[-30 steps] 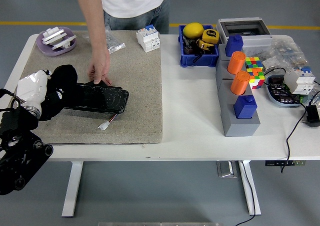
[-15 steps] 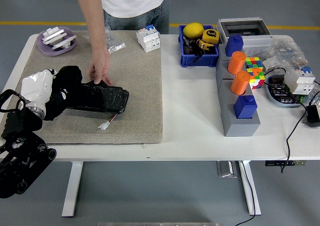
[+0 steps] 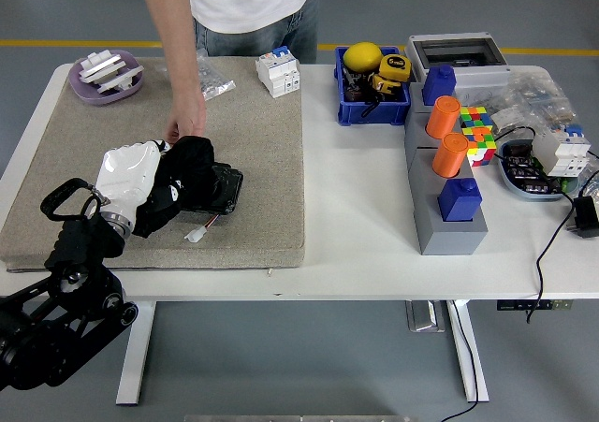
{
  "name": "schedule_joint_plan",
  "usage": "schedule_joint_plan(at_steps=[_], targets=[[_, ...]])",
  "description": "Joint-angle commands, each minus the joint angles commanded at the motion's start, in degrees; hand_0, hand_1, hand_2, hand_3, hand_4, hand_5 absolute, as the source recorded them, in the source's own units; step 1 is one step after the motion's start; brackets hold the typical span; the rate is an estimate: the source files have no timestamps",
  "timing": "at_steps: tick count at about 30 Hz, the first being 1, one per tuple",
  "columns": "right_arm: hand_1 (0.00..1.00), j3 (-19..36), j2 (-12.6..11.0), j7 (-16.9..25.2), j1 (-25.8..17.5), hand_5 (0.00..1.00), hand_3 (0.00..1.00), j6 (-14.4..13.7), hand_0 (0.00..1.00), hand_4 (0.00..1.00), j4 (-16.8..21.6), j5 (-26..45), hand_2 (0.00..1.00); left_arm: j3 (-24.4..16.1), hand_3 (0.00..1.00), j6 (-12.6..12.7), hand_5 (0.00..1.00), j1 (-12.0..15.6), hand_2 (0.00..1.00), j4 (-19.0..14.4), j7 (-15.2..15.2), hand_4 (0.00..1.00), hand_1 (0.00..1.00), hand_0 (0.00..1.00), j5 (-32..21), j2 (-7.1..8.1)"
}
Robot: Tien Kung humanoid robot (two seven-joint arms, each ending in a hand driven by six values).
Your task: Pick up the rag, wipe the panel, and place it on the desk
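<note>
Stage: your wipe was mid-way | left hand fingers held black rag on panel | person's hand steadied panel | setting rag on surface remained

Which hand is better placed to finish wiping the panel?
Left. The left hand already holds the rag on the panel; the right arm is not in view.

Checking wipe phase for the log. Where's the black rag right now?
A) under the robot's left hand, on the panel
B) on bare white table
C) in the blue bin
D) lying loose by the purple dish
A: the left hand presses the rag onto the panel, which a person's hand steadies.
</note>
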Motion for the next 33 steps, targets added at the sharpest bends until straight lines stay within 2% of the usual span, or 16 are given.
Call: schedule_joint_plan(at_steps=[6,18,26,33], targets=[[0.598,0.07,0.01,0.02,-0.06,0.475,0.560,0.04,0.742,0.964,-0.06,0.13,0.616,2.87,0.568,-0.63,0.002,-0.85,0.506,-1.89,0.68,0.487,0.299,0.197,-0.14,0.01],[0.598,0.29,-0.07,-0.01,0.11,0.479,0.561,-0.05,0.741,0.968,0.01,-0.34,0.616,6.09,0.567,-1.23,0.002,-2.11,0.506,-4.61,1.49,0.486,0.299,0.196,-0.43,-1.10],[0.597,0.91,-0.01,-0.02,0.19,0.479,0.561,-0.13,0.742,0.970,0.13,-1.11,0.616,5.50,0.568,-1.30,0.002,-1.93,0.506,-3.42,1.59,0.485,0.298,0.196,-0.60,-1.09],[0.597,1.94,-0.04,-0.09,0.08,0.481,0.562,-0.14,0.742,0.971,0.30,-2.25,0.616,3.21,0.568,-1.19,0.002,-0.97,0.506,-2.17,1.75,0.484,0.297,0.196,-0.53,-0.61]])
